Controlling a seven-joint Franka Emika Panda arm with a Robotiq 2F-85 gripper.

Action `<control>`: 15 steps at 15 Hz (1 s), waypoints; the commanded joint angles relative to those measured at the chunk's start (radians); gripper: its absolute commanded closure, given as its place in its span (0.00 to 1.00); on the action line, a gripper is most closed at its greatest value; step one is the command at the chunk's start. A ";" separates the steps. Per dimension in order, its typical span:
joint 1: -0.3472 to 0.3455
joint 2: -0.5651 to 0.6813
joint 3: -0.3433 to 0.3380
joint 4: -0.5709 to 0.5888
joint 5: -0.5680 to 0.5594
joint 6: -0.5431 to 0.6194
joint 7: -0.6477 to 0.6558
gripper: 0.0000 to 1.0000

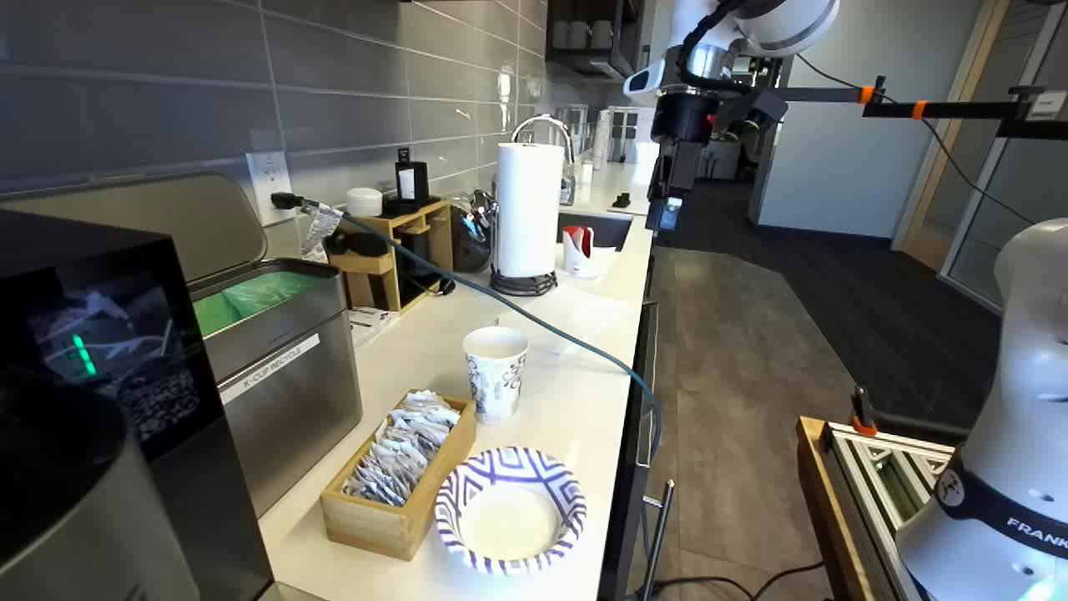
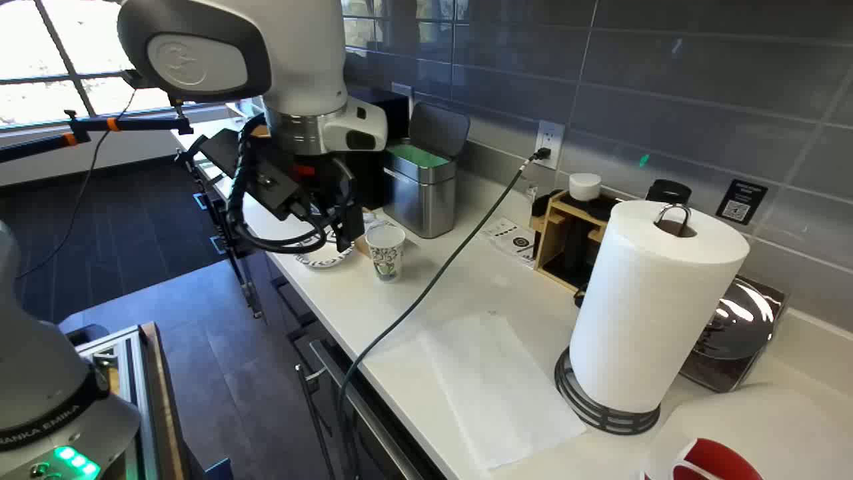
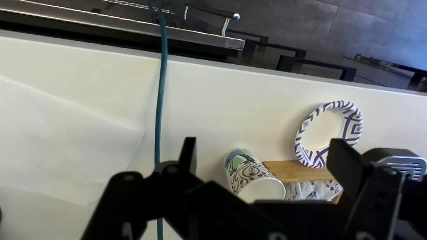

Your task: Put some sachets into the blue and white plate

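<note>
Many white and grey-blue sachets (image 1: 405, 451) stand packed in a wooden box (image 1: 367, 527) on the counter. They show partly in the wrist view (image 3: 315, 190), cut off by the gripper. The blue and white plate (image 1: 509, 524) lies right beside the box, near the counter's front edge, with its white centre bare. It also shows in the wrist view (image 3: 322, 130) and partly behind the gripper in an exterior view (image 2: 325, 256). My gripper (image 3: 262, 144) is open, with nothing between its fingers. It hangs high above the counter, apart from box and plate, and also shows in an exterior view (image 1: 665, 215).
A patterned paper cup (image 1: 496, 376) stands at the box's end. A blue-green cable (image 2: 440, 270) crosses the counter from the wall outlet and hangs over the front edge. A steel bin (image 1: 292, 384), a paper towel roll (image 2: 656, 307) and a paper sheet (image 2: 500, 387) are also there.
</note>
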 commanded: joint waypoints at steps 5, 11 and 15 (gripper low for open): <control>-0.041 0.009 0.036 0.002 0.019 -0.004 -0.016 0.00; -0.041 0.009 0.036 0.002 0.019 -0.004 -0.016 0.00; 0.016 0.041 0.147 0.016 0.036 0.010 0.008 0.00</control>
